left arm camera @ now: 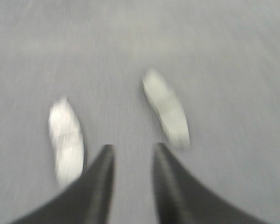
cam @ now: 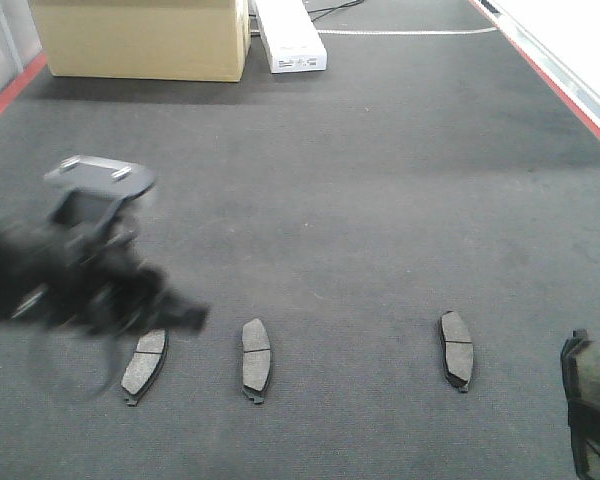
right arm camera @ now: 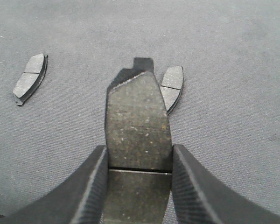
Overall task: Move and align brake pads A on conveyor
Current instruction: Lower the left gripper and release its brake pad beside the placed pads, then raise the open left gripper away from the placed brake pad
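Note:
Three brake pads lie in a row on the charcoal conveyor [cam: 360, 200]: a left pad [cam: 144, 365], a middle pad [cam: 255, 358] and a right pad [cam: 456, 349]. My left gripper [cam: 175, 315] is motion-blurred just above the left pad. In the left wrist view it [left arm camera: 133, 151] is open and empty, with two blurred pads ahead [left arm camera: 65, 140] [left arm camera: 165, 107]. My right gripper [cam: 585, 400] is at the bottom right edge. In the right wrist view it [right arm camera: 139, 149] is shut on a fourth pad [right arm camera: 137, 121], held above the belt. The right pad [right arm camera: 172, 86] lies just beyond it and the middle pad [right arm camera: 30, 77] lies at the left.
A cardboard box [cam: 140, 38] and a long white box [cam: 290, 35] stand at the far end of the belt. Red edge strips run along the right [cam: 550, 75] and left [cam: 10, 90] sides. A white cable [cam: 410, 32] lies at the back.

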You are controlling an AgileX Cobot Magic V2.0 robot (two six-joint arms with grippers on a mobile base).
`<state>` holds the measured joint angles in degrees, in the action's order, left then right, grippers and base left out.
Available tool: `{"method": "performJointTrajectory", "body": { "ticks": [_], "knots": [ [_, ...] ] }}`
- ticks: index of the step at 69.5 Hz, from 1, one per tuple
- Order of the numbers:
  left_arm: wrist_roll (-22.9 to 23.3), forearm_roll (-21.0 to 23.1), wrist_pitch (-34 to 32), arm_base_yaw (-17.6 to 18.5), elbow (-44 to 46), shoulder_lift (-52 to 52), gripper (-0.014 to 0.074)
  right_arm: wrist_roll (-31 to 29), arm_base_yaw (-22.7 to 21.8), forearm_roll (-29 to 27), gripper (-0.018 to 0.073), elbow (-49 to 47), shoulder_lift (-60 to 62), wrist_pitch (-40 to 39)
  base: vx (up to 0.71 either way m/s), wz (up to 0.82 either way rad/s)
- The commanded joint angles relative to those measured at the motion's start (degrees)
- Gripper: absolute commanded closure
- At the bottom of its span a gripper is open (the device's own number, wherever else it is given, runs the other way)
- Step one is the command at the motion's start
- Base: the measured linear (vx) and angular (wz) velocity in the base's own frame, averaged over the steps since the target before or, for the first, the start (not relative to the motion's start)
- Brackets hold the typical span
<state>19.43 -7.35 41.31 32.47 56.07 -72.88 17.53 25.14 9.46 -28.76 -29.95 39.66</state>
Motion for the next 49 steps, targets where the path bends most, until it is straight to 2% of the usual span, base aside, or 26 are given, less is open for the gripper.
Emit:
{"method": "performJointTrajectory", "body": {
  "ticks": [1, 26, 49],
  "knots": [
    [0.3, -0.7, -4.4, 0.3, -3.2, 8.6, 0.0512, -0.5, -0.2, 1.0, 0.0382, -1.7, -0.1, -4.8, 0.0, 0.0],
    [0.3, -2.2, -6.2, 0.3, -18.0, 34.0, 0.0601, -0.5, -0.2, 1.0, 0.0382, -1.7, -0.1, -4.8, 0.0, 0.0],
    [0.2, -3.8, -15.2, 0.3, -27.2, 48.6, 0.0603, -0.5, -0.2, 1.0, 0.0382, -1.7, -0.1, -4.8, 0.0, 0.0]
  ]
}}
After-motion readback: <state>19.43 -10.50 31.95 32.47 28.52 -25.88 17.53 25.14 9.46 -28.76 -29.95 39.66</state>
